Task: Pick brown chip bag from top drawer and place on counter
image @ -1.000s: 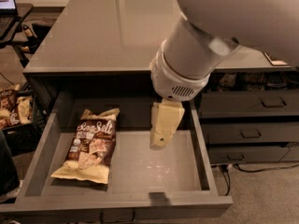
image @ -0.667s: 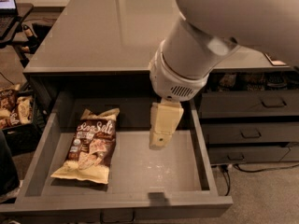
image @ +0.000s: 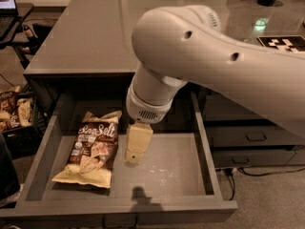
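Note:
The brown chip bag (image: 91,149) lies flat on the left part of the floor of the open top drawer (image: 167,175), its "Sea Salt" lettering facing up. My gripper (image: 135,157) hangs from the white arm down into the drawer, just right of the bag and close to its right edge, a little above the floor. It holds nothing. The glossy grey counter (image: 81,32) stretches away behind and above the drawer.
Narrower grey drawers with loop handles (image: 255,137) are at the right. A black crate with small brown-and-cream packets (image: 14,113) stands on the floor at the left. A small desk with a laptop (image: 7,4) is at the top left. A cable (image: 267,173) lies on the floor.
The arm and gripper have shifted left inside the drawer, from its middle-right towards the chip bag. The bag has not moved.

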### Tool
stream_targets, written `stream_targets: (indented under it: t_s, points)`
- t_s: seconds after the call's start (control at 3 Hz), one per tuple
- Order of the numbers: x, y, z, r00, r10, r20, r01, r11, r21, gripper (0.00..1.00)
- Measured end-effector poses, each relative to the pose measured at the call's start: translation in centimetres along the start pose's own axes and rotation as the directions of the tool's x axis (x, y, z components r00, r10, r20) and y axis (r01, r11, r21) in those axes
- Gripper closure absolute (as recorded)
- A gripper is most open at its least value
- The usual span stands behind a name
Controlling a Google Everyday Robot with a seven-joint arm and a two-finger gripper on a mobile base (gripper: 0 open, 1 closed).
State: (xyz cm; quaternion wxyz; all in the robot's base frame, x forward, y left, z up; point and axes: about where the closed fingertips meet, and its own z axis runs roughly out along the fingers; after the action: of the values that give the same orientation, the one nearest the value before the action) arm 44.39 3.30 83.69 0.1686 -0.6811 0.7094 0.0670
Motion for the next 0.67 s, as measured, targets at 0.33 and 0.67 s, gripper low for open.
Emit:
stream_targets:
  t_s: [0.33,0.67]
  points:
    - [-1.86,0.06,5.75,0.999,0.042,-0.019,-0.043,0.9929,-0.111,0.00]
    - [-2.28,0.03,6.25,0.999,0.040,-0.010,-0.041,0.9933,-0.108,0.00]
